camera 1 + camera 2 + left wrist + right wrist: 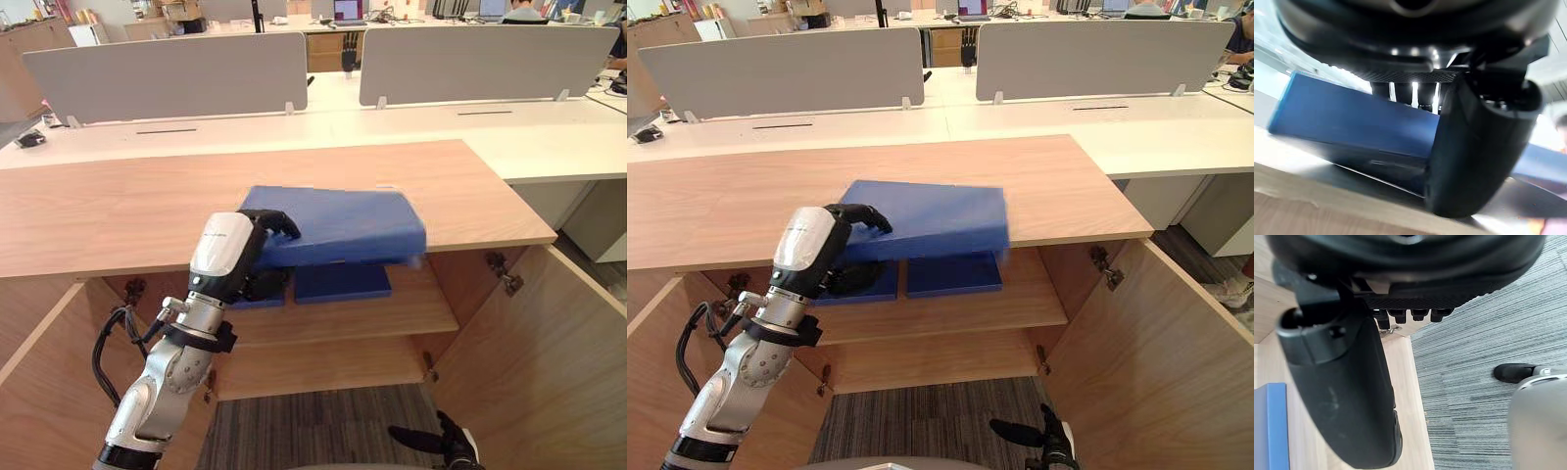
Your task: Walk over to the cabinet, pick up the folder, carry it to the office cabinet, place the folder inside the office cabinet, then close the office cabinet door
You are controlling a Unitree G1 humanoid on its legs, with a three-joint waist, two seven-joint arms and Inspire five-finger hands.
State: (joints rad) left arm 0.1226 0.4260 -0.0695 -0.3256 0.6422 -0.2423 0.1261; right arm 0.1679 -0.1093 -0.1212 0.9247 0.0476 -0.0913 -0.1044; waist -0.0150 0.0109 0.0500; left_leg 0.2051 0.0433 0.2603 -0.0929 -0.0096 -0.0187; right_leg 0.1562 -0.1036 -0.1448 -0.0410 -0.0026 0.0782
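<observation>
The robot's left arm rises in front of the open light-wood cabinet [147,201], bent up at the wrist. Its left hand [235,257] is clamped on the near left end of the flat blue folder [343,227], fingers [276,221] curled over the top and thumb beneath. The folder tilts across the cabinet's front edge, partly over the top board. Below it, two more blue folders [343,282] lie on the cabinet's upper shelf [392,318]. The right hand [446,443] hangs relaxed and empty, low before the cabinet over grey striped carpet [313,421]. The cabinet's right door [549,352] stands open.

Office (desks [411,122], grey divider screens [167,76])
</observation>
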